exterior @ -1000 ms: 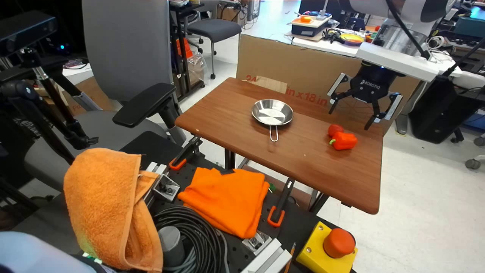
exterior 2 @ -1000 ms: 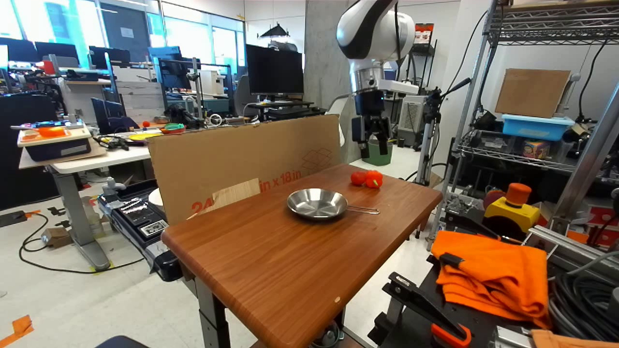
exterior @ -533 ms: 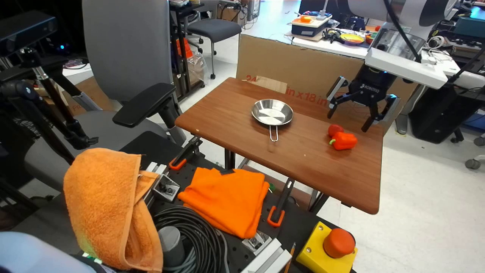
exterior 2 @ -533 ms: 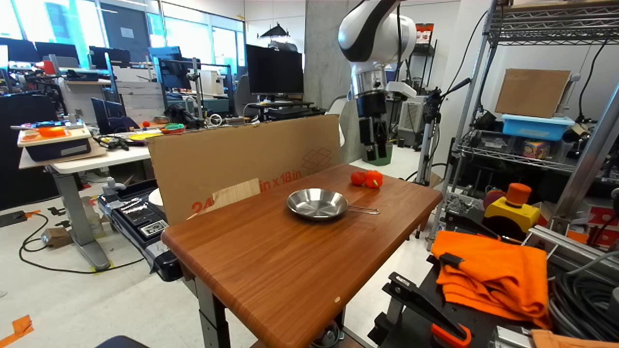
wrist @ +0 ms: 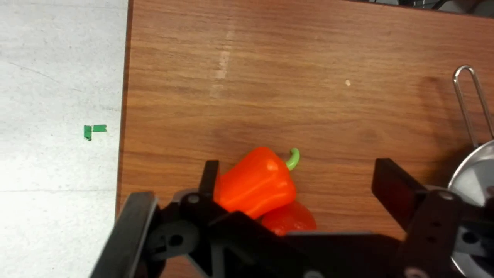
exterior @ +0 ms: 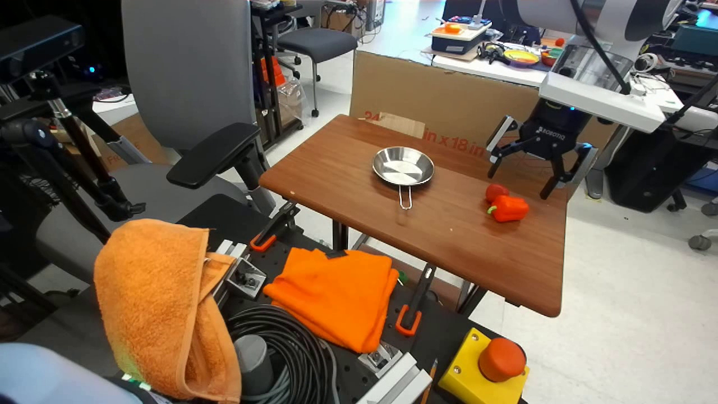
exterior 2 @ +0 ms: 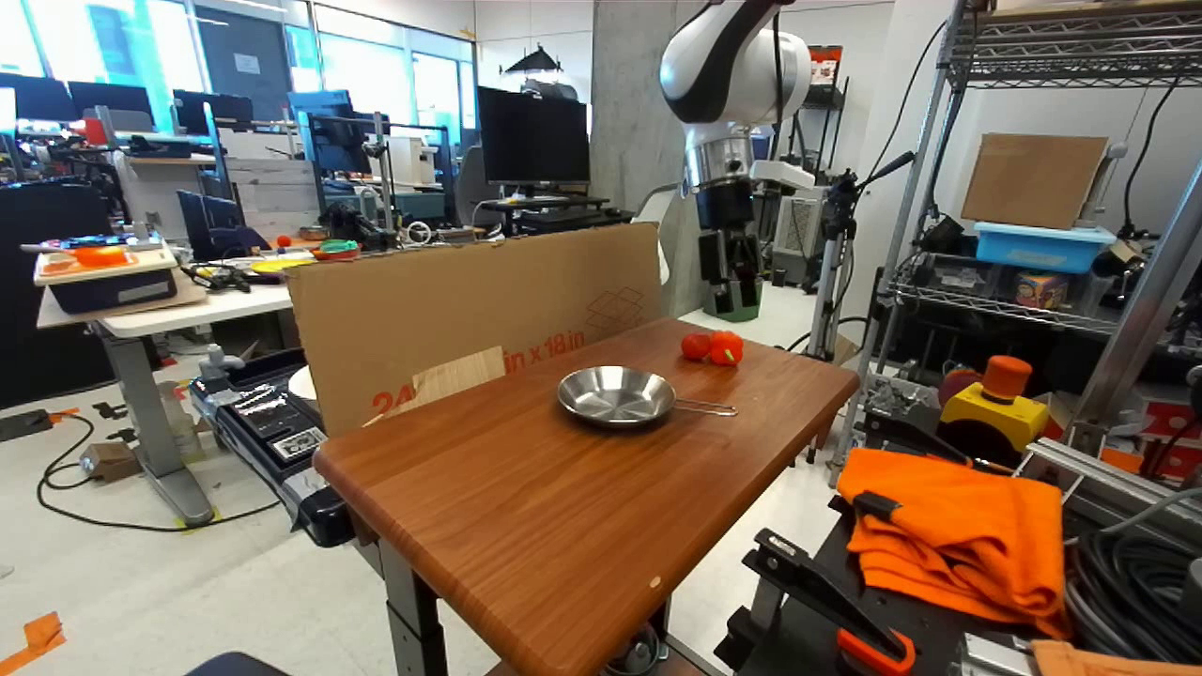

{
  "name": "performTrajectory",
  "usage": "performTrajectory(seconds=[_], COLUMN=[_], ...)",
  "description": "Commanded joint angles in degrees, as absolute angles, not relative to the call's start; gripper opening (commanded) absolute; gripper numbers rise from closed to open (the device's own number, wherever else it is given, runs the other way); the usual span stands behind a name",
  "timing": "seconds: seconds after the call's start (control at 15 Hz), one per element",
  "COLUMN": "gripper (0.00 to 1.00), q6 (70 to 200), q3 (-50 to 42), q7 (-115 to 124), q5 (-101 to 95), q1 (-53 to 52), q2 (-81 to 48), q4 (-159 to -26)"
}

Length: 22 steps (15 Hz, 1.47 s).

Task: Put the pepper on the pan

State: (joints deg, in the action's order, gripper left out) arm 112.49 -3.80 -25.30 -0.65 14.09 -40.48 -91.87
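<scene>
Gripper (exterior: 519,182) is spread pretty much all the way, nothing in it, hanging clear above the pepper (exterior: 509,209) near the tabletop's (exterior: 336,174) short edge.

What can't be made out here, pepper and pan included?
The pepper: wrist view, lower-left part hidden by the gripper.
The pan: wrist view, cut off by the picture's right edge and partly covered by the gripper.
The small red piece: wrist view, partly hidden by the pepper and the gripper.
The robot arm: both exterior views, upper end cut off by the top edge.
Print on the colourful shelf box: in an exterior view, too small to read.
</scene>
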Motion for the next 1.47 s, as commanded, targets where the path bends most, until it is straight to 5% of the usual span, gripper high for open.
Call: performTrajectory(seconds=[0.0, 1.4], gripper=[1.00, 1.00], q6=[112.5, 116.6], q3=[-4.4, -4.5], q7=[-23.0, -20.2], q5=[-1.8, -1.7], q1=[14.6, 15.2], q2=[-41.8, -43.0], q4=[-91.3, -91.2])
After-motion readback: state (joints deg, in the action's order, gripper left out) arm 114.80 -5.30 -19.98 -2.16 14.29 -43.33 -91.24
